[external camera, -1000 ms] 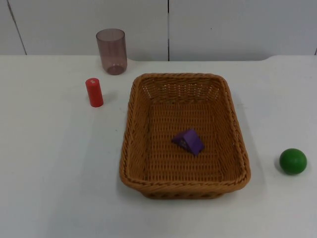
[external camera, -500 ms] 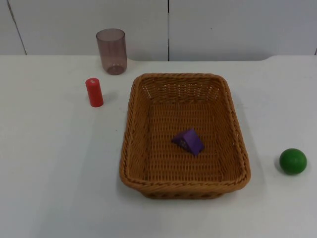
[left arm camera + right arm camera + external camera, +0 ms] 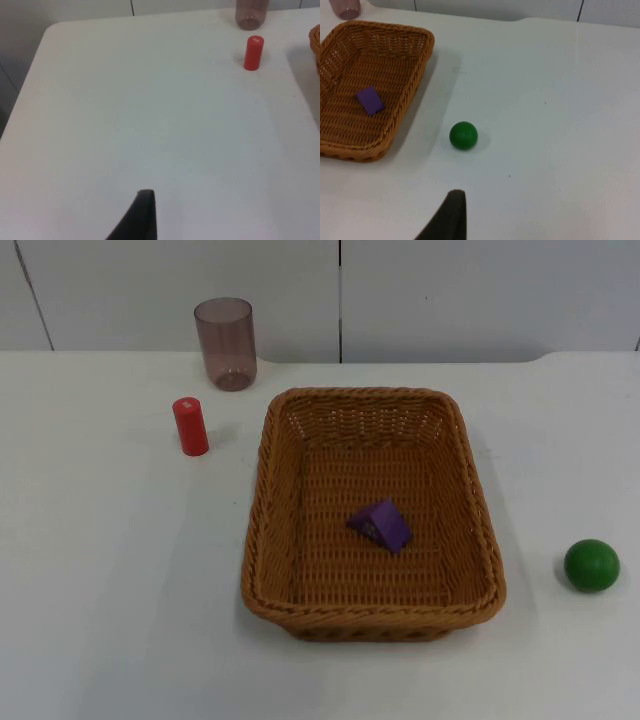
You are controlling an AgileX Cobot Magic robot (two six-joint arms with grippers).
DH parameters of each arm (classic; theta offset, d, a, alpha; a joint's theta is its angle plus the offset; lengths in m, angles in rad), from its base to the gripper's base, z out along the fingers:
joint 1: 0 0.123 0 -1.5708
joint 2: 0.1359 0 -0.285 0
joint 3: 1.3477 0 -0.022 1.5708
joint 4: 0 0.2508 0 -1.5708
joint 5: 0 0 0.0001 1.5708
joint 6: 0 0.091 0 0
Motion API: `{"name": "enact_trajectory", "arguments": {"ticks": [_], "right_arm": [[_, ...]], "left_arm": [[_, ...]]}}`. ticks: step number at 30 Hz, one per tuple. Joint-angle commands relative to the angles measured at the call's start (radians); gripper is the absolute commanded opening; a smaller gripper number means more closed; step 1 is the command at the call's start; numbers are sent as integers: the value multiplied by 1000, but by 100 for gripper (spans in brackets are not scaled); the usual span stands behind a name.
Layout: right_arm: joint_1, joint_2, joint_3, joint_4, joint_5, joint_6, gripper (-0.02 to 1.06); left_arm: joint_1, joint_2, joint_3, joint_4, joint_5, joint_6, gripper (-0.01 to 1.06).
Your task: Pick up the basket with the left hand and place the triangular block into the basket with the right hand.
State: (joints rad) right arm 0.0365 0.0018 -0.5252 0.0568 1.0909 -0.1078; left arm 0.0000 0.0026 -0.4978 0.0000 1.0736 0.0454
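A brown wicker basket (image 3: 258,540) stands on the white table, near its middle. A purple triangular block (image 3: 381,524) lies on the basket's floor, right of centre. From the right wrist, the basket (image 3: 417,75) and the block (image 3: 370,99) inside it are seen at a slant from above. My left gripper (image 3: 142,215) waits over bare table well to the left of the basket (image 3: 316,37), nothing near it. My right gripper (image 3: 451,212) waits over the table to the right of the basket, well away from a green ball.
A red cylinder (image 3: 190,426) stands left of the basket, with a translucent purple cup (image 3: 226,342) behind it by the wall. A green ball (image 3: 591,565) rests at the right. The table's left edge (image 3: 22,95) is near the left arm.
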Motion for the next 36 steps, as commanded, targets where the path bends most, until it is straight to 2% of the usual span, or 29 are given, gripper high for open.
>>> {"name": "enact_trajectory", "arguments": {"ticks": [1, 36], "right_arm": [[0, -2, 10, -7, -12, -5, 105], [0, -2, 9, -7, -10, -5, 105]], "left_arm": [[-6, -3, 4, 5, 2, -8, 105], [-6, -3, 4, 7, 2, -6, 105]]}}
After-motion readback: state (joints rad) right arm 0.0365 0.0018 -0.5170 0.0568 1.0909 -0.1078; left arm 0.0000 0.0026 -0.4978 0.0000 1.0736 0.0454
